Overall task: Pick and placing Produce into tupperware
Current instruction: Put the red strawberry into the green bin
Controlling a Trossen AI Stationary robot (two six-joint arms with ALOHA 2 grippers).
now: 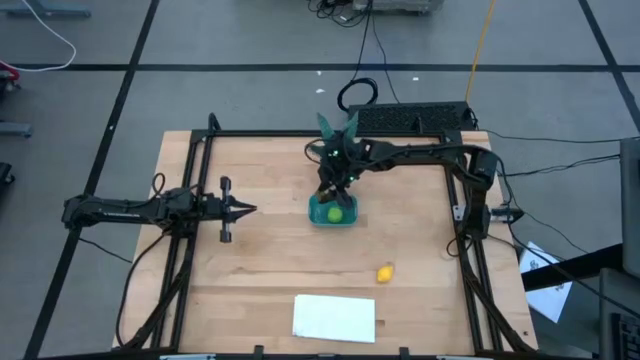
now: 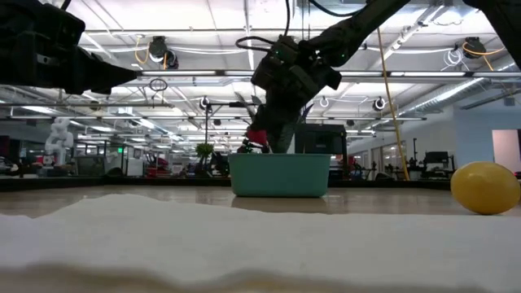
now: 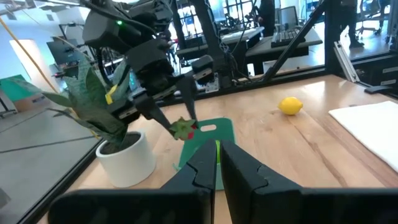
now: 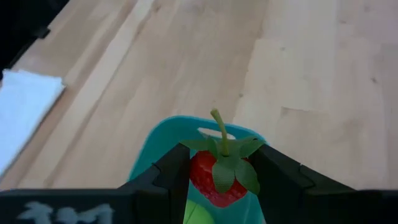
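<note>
A red strawberry (image 4: 219,177) is held in the right gripper (image 4: 219,180) above the teal tupperware (image 1: 333,213) near the bench's middle, best released low and centred beside the lime-green fruit (image 1: 335,212).

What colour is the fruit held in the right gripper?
Red, with a green leafy top: a strawberry, clearest in the right wrist view.

Right arm reaching in, left arm parked at the side

The right gripper (image 1: 337,196) hangs at the end of its long dark arm, wrist bent steeply downward — fingers (image 4: 173,171) clamped on a small red strawberry-like toy fruit with green leaves (image 4: 219,168). The left gripper (image 1: 243,209) lies level over the table's left half — fingers pressed together, holding nothing.
</note>
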